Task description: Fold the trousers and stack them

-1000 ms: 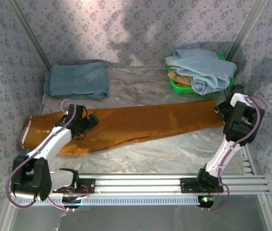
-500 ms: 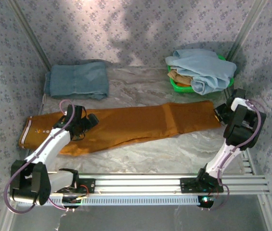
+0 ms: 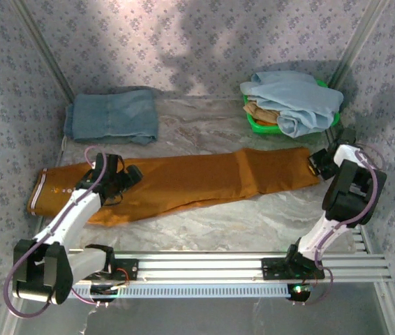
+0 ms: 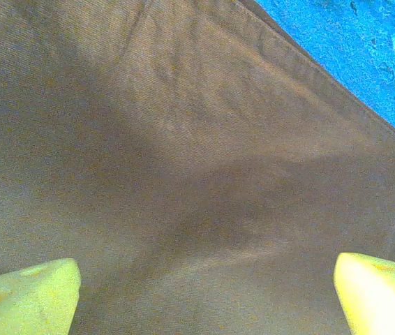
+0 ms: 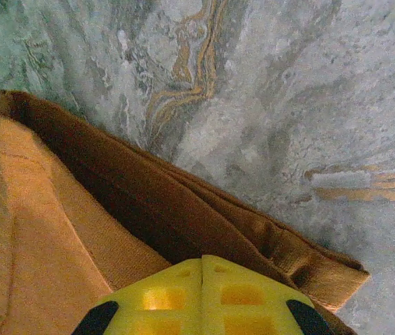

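The rust-orange trousers (image 3: 183, 181) lie stretched across the marbled table, waistband at the left and leg ends at the right. My left gripper (image 3: 131, 174) hovers open over the seat area; in the left wrist view its yellow fingertips (image 4: 23, 296) stand far apart with only trouser cloth (image 4: 183, 139) between them. My right gripper (image 3: 316, 162) is at the leg ends. In the right wrist view it (image 5: 202, 279) is shut, jaws pressed together on the hem of the trousers (image 5: 79, 230), whose layered edge is raised a little off the table (image 5: 288, 105).
A folded grey-blue denim pair (image 3: 114, 115) lies at the back left. A green basket (image 3: 260, 124) holding a pale blue garment (image 3: 295, 98) stands at the back right, close behind the right gripper. An aluminium rail (image 3: 253, 265) runs along the near edge.
My right gripper has closed on the trouser leg ends and drawn them slightly leftward, away from the table's right edge. The left gripper stays open and has barely shifted.
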Controlling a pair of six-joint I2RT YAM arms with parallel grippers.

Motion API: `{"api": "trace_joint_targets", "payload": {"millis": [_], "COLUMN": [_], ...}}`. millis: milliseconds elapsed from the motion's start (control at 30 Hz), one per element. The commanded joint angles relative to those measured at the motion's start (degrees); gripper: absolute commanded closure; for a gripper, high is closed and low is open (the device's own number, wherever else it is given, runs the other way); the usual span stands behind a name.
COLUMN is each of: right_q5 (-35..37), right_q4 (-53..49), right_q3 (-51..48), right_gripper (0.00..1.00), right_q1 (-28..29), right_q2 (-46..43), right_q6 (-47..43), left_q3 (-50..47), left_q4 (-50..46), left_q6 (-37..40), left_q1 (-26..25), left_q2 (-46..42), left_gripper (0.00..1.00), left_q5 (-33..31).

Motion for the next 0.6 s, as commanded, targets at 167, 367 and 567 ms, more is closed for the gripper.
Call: {"api": "trace_joint_targets", "payload": {"millis": [167, 367, 567], "right_q5": [3.22, 7.62, 8.39], "right_q4": [-0.58, -1.17, -1.52], "right_q3": [-1.79, -2.53, -1.40], "right_gripper": [1.00, 1.00, 0.98], "right_q1": [8.92, 11.92, 6.32], "right_q2": [-8.84, -11.87, -5.83], "right_q6": [0.56, -0.07, -0.16], "left_q3": [0.45, 1.16, 0.92], "left_q4": [-2.41, -2.97, -2.76], "left_q6": [1.09, 0.90, 0.58], "left_q1": [0.99, 1.08, 1.08], "left_q2": [-1.77, -2.16, -1.99], "left_gripper": [0.07, 0.07, 0.07], "left_q5": [-0.51, -0.22, 0.71]}}
